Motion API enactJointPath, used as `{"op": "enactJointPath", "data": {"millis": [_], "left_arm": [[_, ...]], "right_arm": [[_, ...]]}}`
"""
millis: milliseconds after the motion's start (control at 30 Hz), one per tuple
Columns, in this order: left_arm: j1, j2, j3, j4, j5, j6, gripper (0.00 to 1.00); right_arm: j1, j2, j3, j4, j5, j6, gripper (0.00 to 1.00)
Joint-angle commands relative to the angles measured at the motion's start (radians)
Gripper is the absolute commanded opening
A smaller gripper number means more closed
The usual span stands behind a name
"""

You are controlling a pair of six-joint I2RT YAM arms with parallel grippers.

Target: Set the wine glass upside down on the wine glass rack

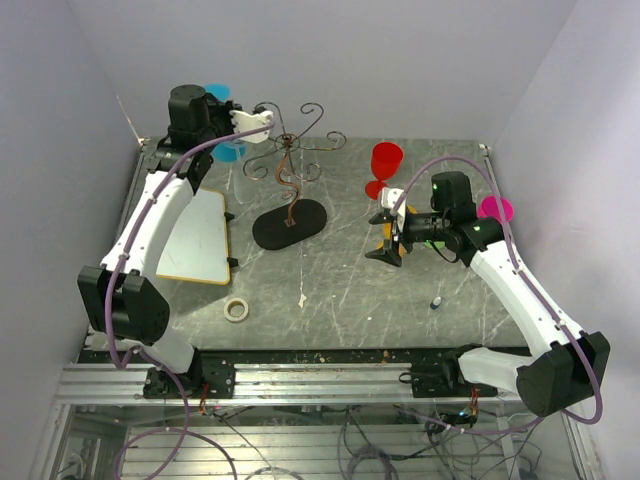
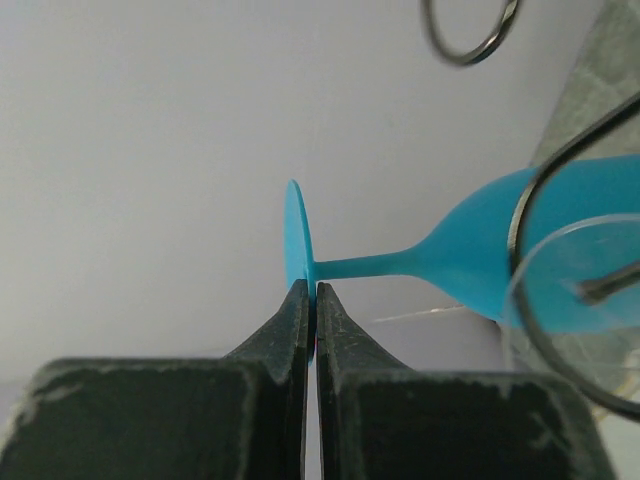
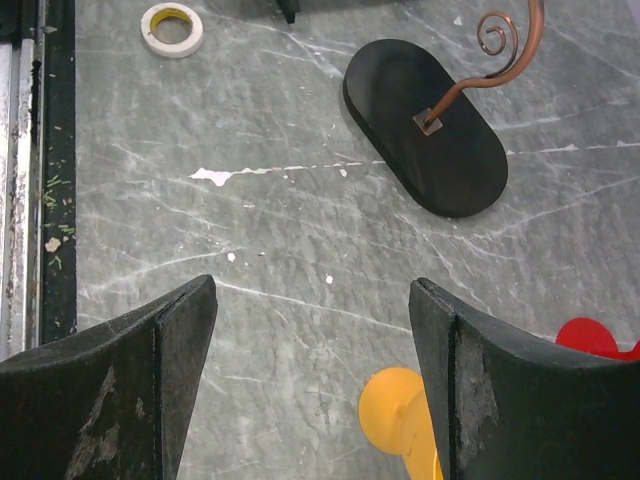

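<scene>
My left gripper (image 1: pixel 258 120) (image 2: pixel 312 286) is shut on the flat foot of a blue wine glass (image 2: pixel 470 262). It holds the glass upside down, high at the back left. The bowl is just left of the curled wire arms (image 2: pixel 528 200) of the wine glass rack (image 1: pixel 291 160). The rack's wavy stem rises from a black oval base (image 1: pixel 290 224) (image 3: pixel 425 125). My right gripper (image 1: pixel 389 242) (image 3: pixel 312 285) is open and empty, well above the table to the right of the base. A yellow wine glass (image 3: pixel 402 412) lies partly behind its right finger (image 3: pixel 480 390).
A red wine glass (image 1: pixel 385 163) stands behind my right gripper and a pink one (image 1: pixel 495 208) at the right wall. A white board (image 1: pixel 200 235) lies at the left, a tape roll (image 1: pixel 236 309) (image 3: pixel 172 27) near the front. A clear disc (image 2: pixel 575 275) overlaps the blue bowl.
</scene>
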Motion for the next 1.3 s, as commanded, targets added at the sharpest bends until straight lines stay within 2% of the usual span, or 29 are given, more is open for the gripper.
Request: {"op": "enactJointPath", "data": {"millis": [0, 567, 1267], "left_arm": [[-0.033, -0.022, 0.043, -0.058, 0.104, 0.02, 0.07], [-0.097, -0.048, 0.057, -0.096, 0.147, -0.034, 0.07], [-0.143, -0.06, 0.0, -0.038, 0.147, -0.063, 0.07]], "right_arm": [[-0.013, -0.007, -0.01, 0.023, -0.014, 0.0, 0.77], [-0.038, 0.011, -0.018, 0.035, -0.036, 0.015, 0.77], [-0.108, -0.003, -0.022, 0.044, -0.089, 0.038, 0.77]]}}
